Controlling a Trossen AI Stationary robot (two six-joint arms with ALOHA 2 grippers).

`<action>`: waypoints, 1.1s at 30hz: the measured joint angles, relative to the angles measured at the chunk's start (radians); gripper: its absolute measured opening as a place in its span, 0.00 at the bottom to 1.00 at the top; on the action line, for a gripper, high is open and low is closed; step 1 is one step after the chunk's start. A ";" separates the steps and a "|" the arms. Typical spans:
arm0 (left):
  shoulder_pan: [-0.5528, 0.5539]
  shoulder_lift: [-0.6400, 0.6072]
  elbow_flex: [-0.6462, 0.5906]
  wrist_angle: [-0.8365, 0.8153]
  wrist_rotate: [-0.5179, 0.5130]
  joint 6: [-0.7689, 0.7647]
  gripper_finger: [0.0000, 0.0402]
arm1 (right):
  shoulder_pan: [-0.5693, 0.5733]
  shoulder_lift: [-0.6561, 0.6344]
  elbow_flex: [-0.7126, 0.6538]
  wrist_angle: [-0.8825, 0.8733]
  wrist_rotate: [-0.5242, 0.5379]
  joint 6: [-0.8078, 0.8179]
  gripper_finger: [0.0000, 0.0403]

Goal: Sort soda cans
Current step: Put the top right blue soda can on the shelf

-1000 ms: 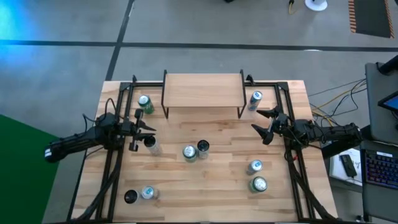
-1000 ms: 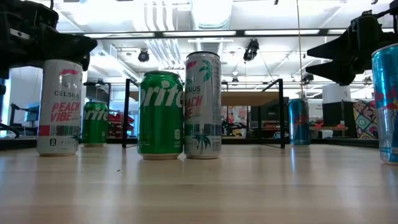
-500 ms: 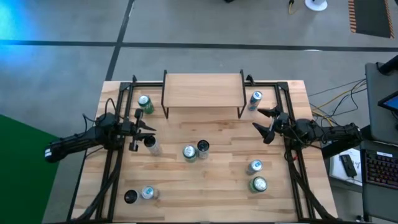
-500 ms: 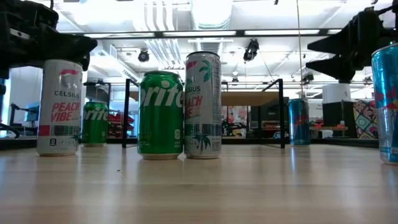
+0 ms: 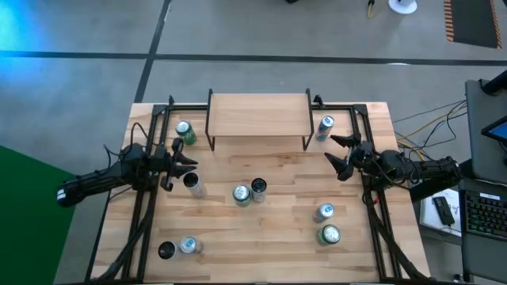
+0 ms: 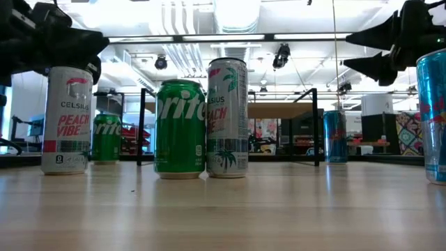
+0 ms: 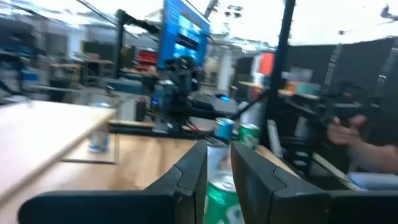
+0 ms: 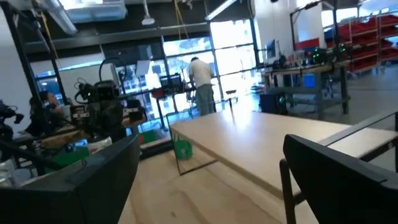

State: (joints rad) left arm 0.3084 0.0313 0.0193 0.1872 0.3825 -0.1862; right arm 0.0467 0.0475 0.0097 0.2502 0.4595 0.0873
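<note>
Fingers of the left gripper [image 5: 176, 158] stood nearly closed with only a narrow gap and nothing between them, raised above the table's [image 5: 277, 229] left side, probably because no can was chosen yet. Just beside it stood a pale can [image 5: 191, 183], and near it, by the back corner, a green can [image 5: 184, 131]. The right gripper [image 5: 338, 154] hung wide open and empty over the right side, likely ready to take the blue can [image 5: 325, 127] standing close by the wooden shelf [image 5: 257, 115]. The other soda cans were scattered and unsorted: two touching in the middle [image 5: 249, 191], two at front left [image 5: 177, 248], two at front right [image 5: 326, 224].
</note>
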 joint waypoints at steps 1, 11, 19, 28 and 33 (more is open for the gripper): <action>0.000 0.000 0.000 0.002 -0.023 0.006 0.14 | 0.000 0.000 0.001 0.010 0.016 -0.005 0.96; 0.000 0.000 0.000 0.006 -0.140 0.029 0.14 | -0.002 0.000 0.018 0.009 0.058 0.070 0.96; 0.000 0.002 0.000 0.008 -0.275 0.111 0.14 | -0.001 0.010 0.019 -0.065 0.090 0.148 0.96; 0.000 0.027 0.000 0.014 -0.522 0.141 0.14 | -0.002 0.039 0.024 -0.105 0.103 -0.016 0.96; 0.000 0.061 0.000 0.015 -0.632 0.151 0.14 | -0.002 0.069 0.042 -0.150 0.059 -0.006 0.96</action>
State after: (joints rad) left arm 0.3084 0.0927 0.0193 0.2027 -0.2494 -0.0354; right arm 0.0452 0.1161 0.0513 0.1005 0.5180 0.0811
